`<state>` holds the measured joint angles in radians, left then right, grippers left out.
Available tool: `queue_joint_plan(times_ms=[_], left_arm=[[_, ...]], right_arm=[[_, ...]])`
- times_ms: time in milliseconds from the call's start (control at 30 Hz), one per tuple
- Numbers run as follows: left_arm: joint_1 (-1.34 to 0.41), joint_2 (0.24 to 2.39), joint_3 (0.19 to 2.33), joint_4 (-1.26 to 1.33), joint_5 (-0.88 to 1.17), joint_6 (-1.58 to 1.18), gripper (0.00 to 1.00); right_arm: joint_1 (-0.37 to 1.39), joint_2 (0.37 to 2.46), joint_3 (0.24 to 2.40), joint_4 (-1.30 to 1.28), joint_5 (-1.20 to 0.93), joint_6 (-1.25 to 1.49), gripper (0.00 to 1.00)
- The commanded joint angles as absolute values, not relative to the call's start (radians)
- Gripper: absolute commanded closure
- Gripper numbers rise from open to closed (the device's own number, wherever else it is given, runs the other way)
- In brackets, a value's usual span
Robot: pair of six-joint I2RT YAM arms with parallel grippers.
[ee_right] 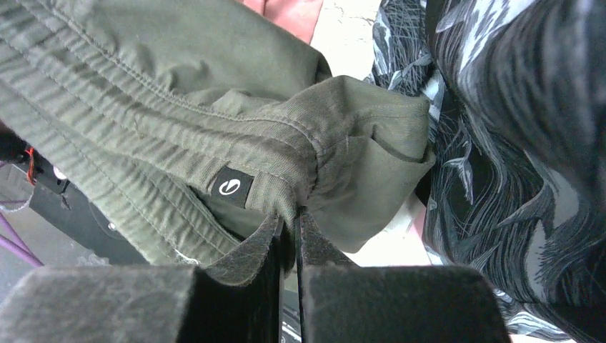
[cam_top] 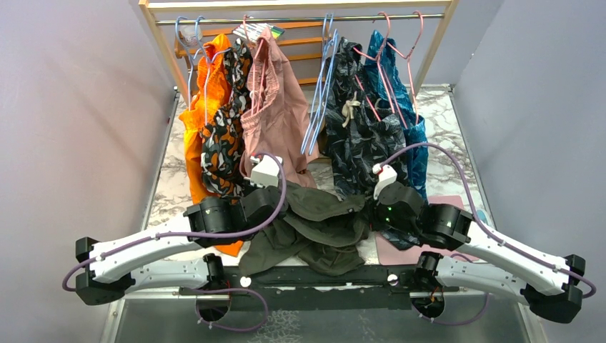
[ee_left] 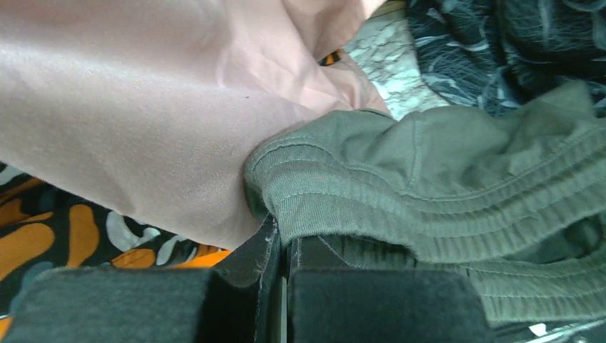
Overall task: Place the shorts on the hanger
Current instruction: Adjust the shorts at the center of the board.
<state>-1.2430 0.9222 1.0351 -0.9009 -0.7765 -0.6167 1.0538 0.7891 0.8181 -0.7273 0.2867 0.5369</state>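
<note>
The dark olive-green shorts (cam_top: 321,227) hang spread between both grippers above the table's near edge. My left gripper (cam_top: 275,199) is shut on the left end of the ribbed waistband (ee_left: 336,193), jaws pressed together on the cloth. My right gripper (cam_top: 376,207) is shut on the right end of the waistband (ee_right: 314,168), beside a small black logo tag (ee_right: 232,187). Several light-blue wire hangers (cam_top: 319,100) hang bunched on the rail at the back, between the pink and the leaf-print shorts, apart from both grippers.
A wooden rack with a metal rail (cam_top: 300,20) stands at the back. It holds orange cloth (cam_top: 200,114), patterned shorts (cam_top: 227,121), dusty-pink shorts (cam_top: 275,107), dark leaf-print shorts (cam_top: 364,128), teal cloth (cam_top: 400,93) and pink hangers (cam_top: 404,50). The pink cloth (ee_left: 143,107) touches the left gripper.
</note>
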Motion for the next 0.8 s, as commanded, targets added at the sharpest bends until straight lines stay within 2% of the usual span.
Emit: queue_joint_plan(times_ms=[0, 267, 467, 767], left_arm=[[-1.193, 0.946, 1.056, -0.936, -0.822, -0.548, 1.00], [-1.131, 1.010, 1.006, -0.838, -0.717, -0.471, 1.00], [-1.101, 1.023, 1.016, -0.803, -0.678, -0.418, 1.00], [-1.073, 1.058, 1.059, -0.793, -0.665, -0.367, 1.00]], right_arm=[[1.058, 0.763, 0.804, -0.702, 0.266, 0.594, 0.87], [1.058, 0.761, 0.788, -0.722, 0.245, 0.606, 0.76], [1.058, 0.769, 0.820, -0.721, 0.181, 0.510, 0.59], [1.058, 0.915, 0.880, -0.678, -0.006, 0.347, 0.43]])
